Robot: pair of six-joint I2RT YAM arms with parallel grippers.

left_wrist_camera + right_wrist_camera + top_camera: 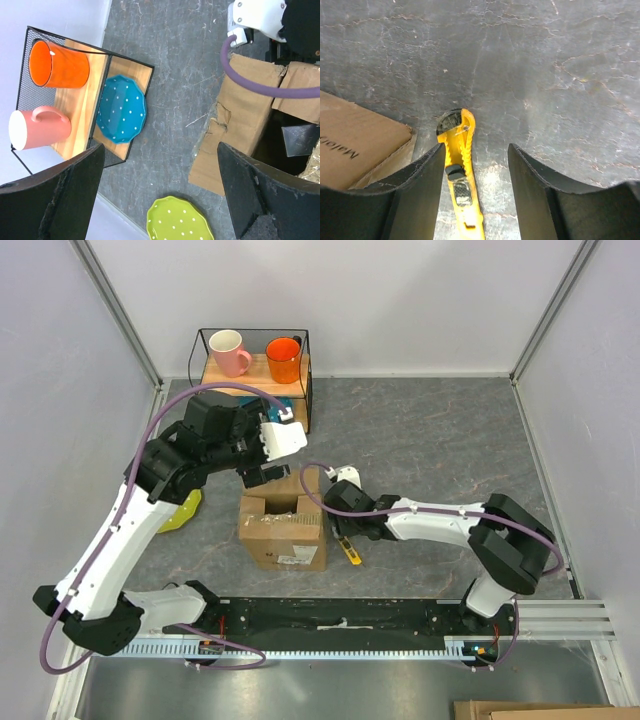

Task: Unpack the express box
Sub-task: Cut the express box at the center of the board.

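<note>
Right gripper: jaws apart, straddling yellow utility knife lying flat on table, just right of express box. Left gripper: jaws wide apart, empty, above box's far-left edge. Box: mid-table, top flaps open.

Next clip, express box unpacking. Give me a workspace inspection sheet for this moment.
Surface: grey marbled table.
Job's things: express box at centre, top flaps open; yellow utility knife lying on the table at its right.
Clutter: wire rack holding pink mug, orange mug and blue dotted plate; green dotted plate left of the box.
Grippers: left gripper open, empty, raised near the box; right gripper open, straddling the knife, not clamping it.
Cables: purple cable along each arm, one crossing a box flap.
Surroundings: white walls, metal frame posts.
</note>
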